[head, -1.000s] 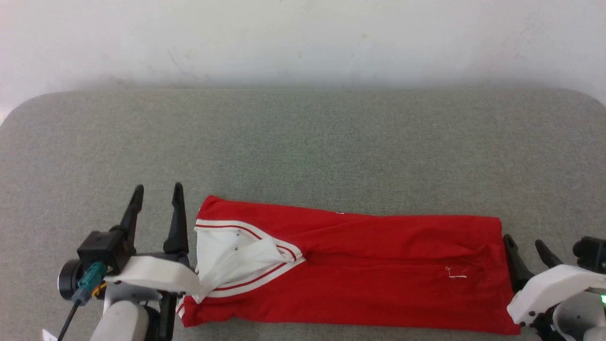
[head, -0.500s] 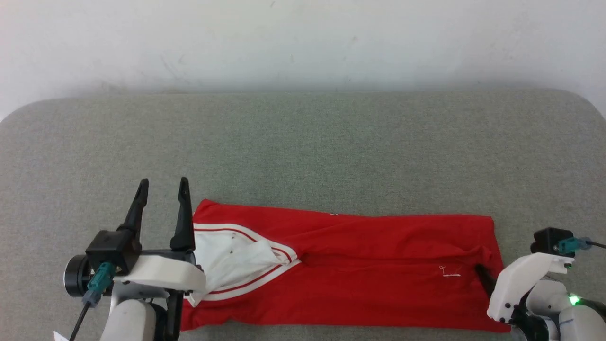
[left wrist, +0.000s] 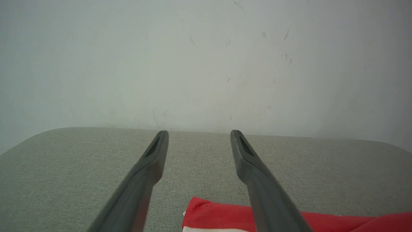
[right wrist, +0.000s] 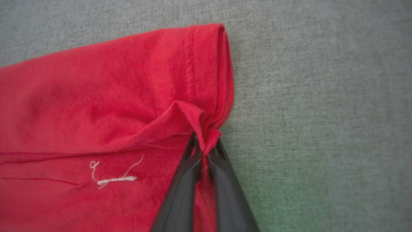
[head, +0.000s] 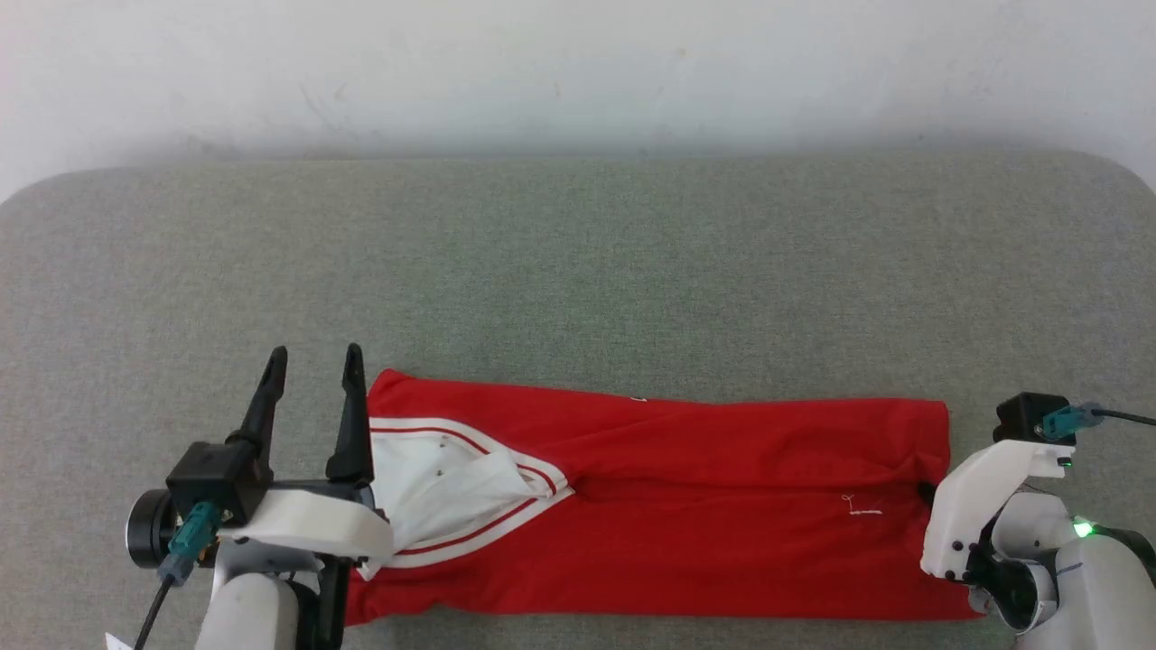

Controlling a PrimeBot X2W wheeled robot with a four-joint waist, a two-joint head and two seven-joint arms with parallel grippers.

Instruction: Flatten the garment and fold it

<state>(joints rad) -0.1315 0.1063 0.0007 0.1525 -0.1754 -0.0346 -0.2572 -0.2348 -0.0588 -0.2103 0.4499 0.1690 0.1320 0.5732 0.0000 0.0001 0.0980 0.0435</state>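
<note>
Head view: the garment (head: 704, 515) lies as a long red band on the grey padded surface (head: 578, 271), stretched between the two grippers. The left gripper (head: 316, 354) stands just beside the band's collar end, its two dark fingers spread apart and pointing toward the white wall (head: 578, 72). The white collar area (head: 433, 487), edged with thin red stripes, lies just off that gripper's inner finger, partly under its pale housing. The right gripper (head: 927, 492) meets the opposite end at the hem, its fingers largely hidden behind its own white housing.

Left wrist view: the left gripper (left wrist: 199, 132) has its fingers set wide with nothing between them. A red corner of the garment (left wrist: 219, 212) lies low between the fingers and passes behind the right-hand one. Grey surface extends ahead of the tips, with the wall beyond.

Right wrist view: the right gripper (right wrist: 206, 145) has its fingers pressed together, pinching a small raised fold of the garment (right wrist: 112, 96) at the hem edge. The cloth puckers into a ridge rising from the tips. The stitched hem (right wrist: 193, 64) runs on ahead of the tips. A loose white thread (right wrist: 112, 177) lies beside the fingers on the red cloth, and bare grey surface lies on their other side.
</note>
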